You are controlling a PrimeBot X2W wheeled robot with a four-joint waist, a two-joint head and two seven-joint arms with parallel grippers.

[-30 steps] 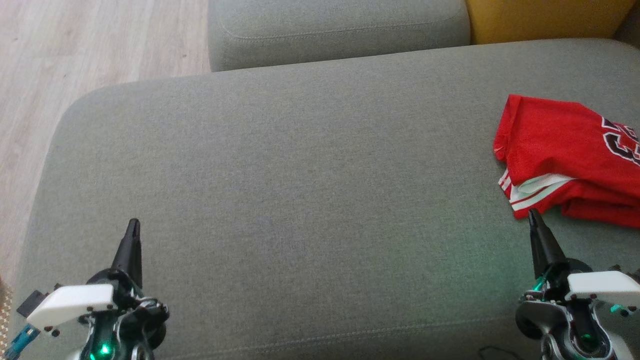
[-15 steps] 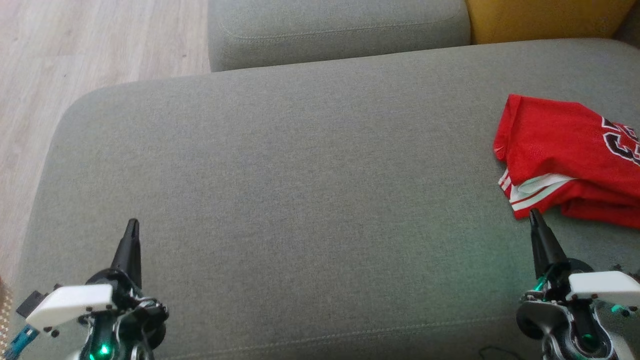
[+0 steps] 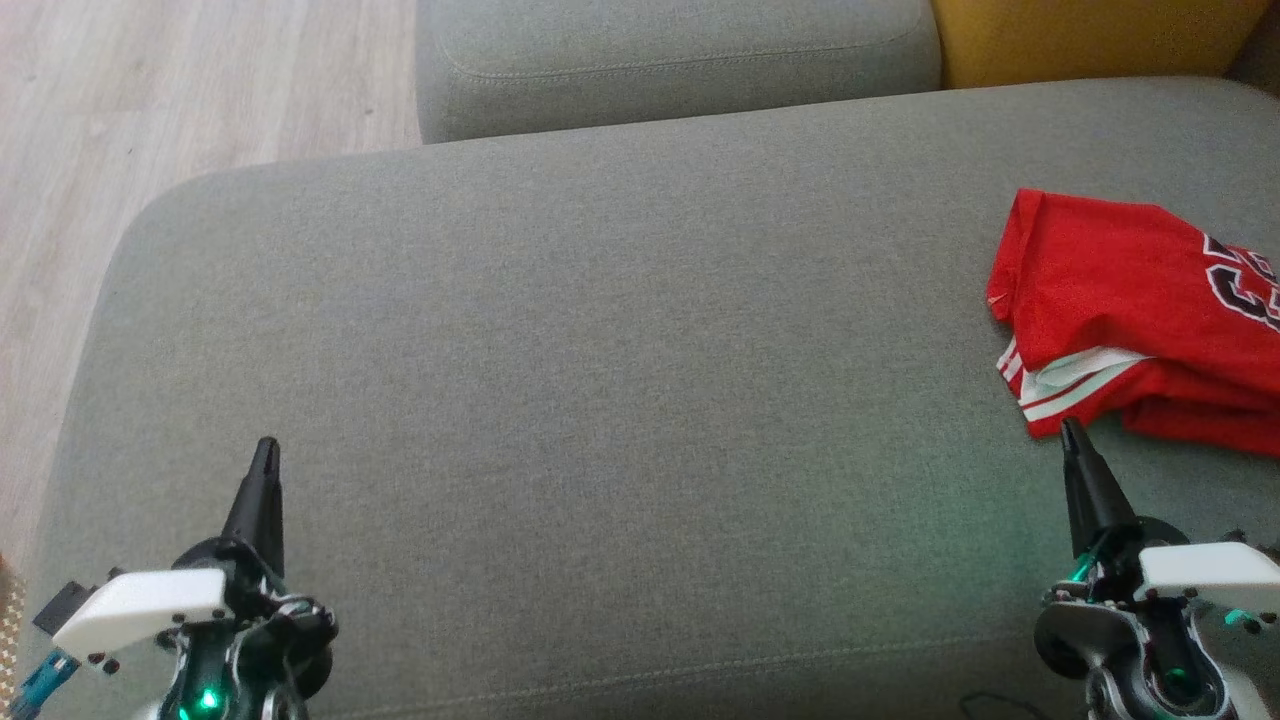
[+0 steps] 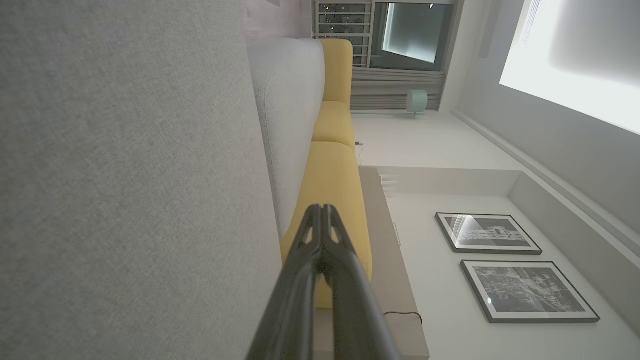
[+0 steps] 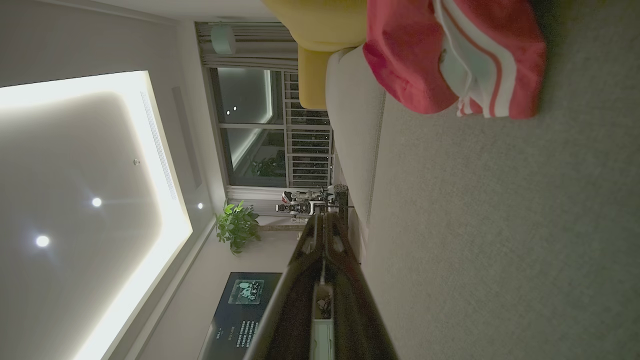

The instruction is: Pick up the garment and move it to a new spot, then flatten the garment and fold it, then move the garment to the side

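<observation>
Nothing has visibly moved over the last second: both grippers and the garment sit where they were. At the near edge of the grey sofa seat, the left gripper hovers by the near left corner, its dark fingers pressed together on nothing. The right gripper is near the right corner, equally closed and empty, its tip just short of the garment's striped hem. The red garment lies folded at the seat's right edge. Beyond the far edge are another grey cushion and a yellow cushion.
</observation>
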